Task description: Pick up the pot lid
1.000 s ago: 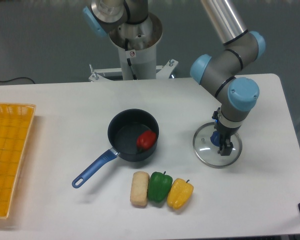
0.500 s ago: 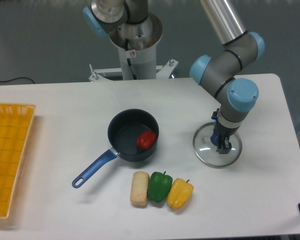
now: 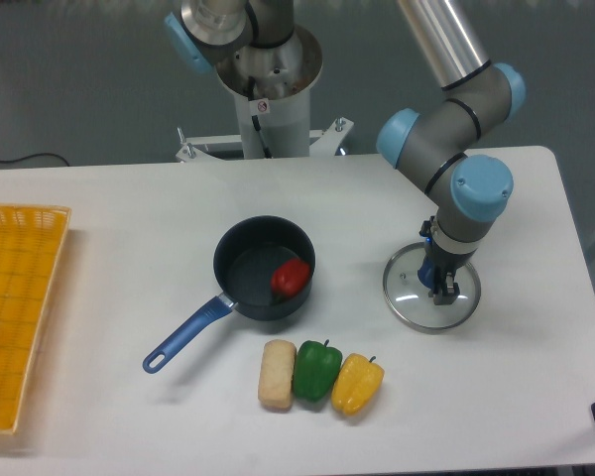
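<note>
The pot lid point(image 3: 409, 301), clear glass with a metal rim, lies flat on the right side of the table. Its blue knob point(image 3: 430, 270) shows at the middle. My gripper point(image 3: 441, 264) comes down over the lid from the upper right, with its dark fingertips low around the knob. Part of the knob and the lid's upper right are hidden behind the fingers. Whether the fingers press on the knob cannot be made out.
A black pan point(image 3: 240, 260) with a blue handle holds a red pepper point(image 3: 291, 278). In front lie a tan block-like item point(image 3: 277, 374), a green pepper point(image 3: 317, 371) and a yellow pepper point(image 3: 357, 385). A yellow-orange crate point(image 3: 42, 233) stands at the left edge.
The near fingertip has moved slightly left, closer to the knob. The lid has shifted very slightly to the right, and the pan and vegetables have stayed put.
</note>
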